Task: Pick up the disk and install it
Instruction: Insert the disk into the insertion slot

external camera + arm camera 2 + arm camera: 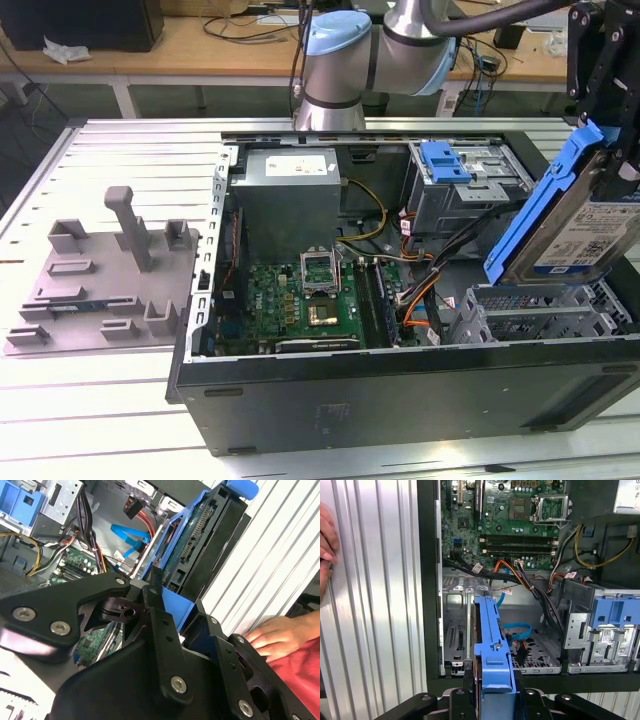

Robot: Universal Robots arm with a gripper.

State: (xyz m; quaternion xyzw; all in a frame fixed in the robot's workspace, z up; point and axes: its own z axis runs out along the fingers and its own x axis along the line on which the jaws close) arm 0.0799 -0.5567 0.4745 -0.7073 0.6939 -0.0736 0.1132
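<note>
The gripper point(612, 150) is closed on the disk point(590, 228) and holds it in the air over the open case point(400, 390), at the exterior view's right. In this view the disk is tilted: its labelled face looks up and toward the camera, and one blue-framed end points down to the metal drive cage point(540, 315) in the near right corner of the case. This low end is just above the cage; if it touches the cage, I cannot tell. In the first wrist view the disk is seen from its edge, a blue strip point(492, 645), with the black fingers point(465, 692) pressed on both sides of it. The empty bays of the cage lie beyond it. In the second wrist view the fingers point(160, 625) also clamp the blue frame, and the dark underside of the disk with its connector is turned to the ribbed table point(280, 555). Inside the case there are a green motherboard point(310, 300), a grey power supply point(290, 190) and, on another bay at the back, a small blue bracket point(445, 160). A grey fixture point(100, 270) lies on the table at the exterior view's left, apart from the case. A person's hand point(280, 635) rests flat on the table beside the case.
</note>
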